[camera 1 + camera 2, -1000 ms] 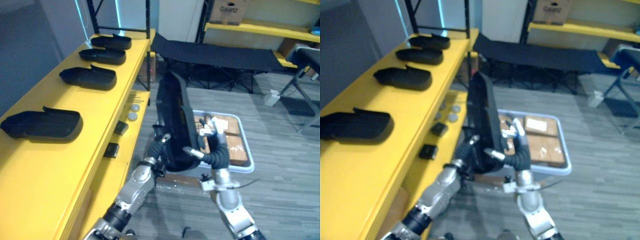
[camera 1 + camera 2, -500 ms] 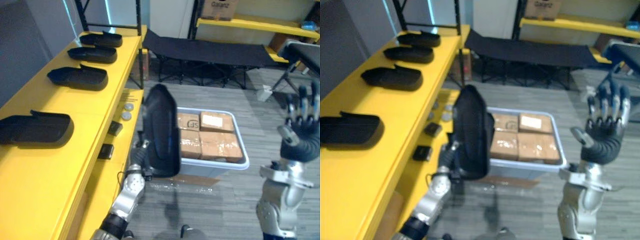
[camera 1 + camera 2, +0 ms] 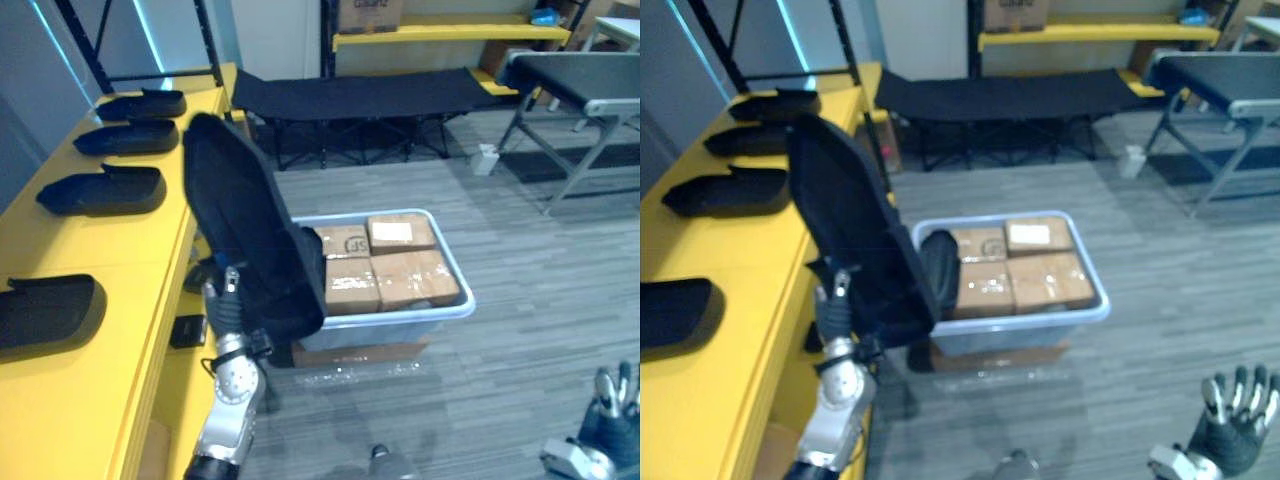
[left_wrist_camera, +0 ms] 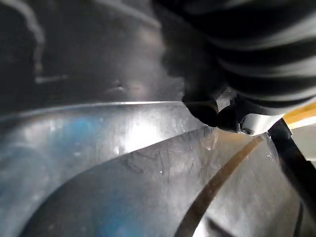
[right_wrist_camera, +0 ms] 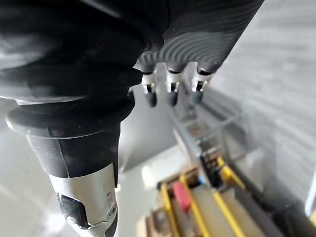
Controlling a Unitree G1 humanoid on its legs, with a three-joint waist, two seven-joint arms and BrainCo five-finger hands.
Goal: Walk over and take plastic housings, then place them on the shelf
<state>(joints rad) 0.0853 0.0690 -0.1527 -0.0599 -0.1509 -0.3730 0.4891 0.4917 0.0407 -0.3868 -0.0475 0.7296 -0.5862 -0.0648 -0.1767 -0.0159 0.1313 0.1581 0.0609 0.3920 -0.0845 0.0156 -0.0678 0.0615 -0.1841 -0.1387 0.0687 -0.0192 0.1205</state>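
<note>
Right hand: the right hand is hanging low at the near right over the grey plank floor, well apart from everything else. Its fingers are spreading straight and released, holding nothing.

Left arm: the left arm is rising from the near side just beside the front edge of the yellow shelf, with the forearm standing almost upright.

Left hand: the left hand is grasping the lower end of the held housing. Its fingers are pointing up against the black shell, and in the left wrist view a dark tip is pressing on the glossy surface.

Held housing: it is standing on end above the hand, off the shelf, and leaning so that its upper end is tilting toward the shelf's front edge. Its lower end is showing in front of the near left corner of the bin.

Shelf, near end: one black housing, the nearest housing, is lying flat beside the left edge.

Shelf, middle: the second housing is lying flat, well apart from the nearest one.

Shelf, far end: the third housing and the fourth housing are lying close together, one behind the other.

Bin: it is sitting on the floor to the right of the shelf, with cardboard boxes packed side by side in it.

Far side: a black cot is standing behind the bin, and a yellow rack is running along the wall beyond it.
</note>
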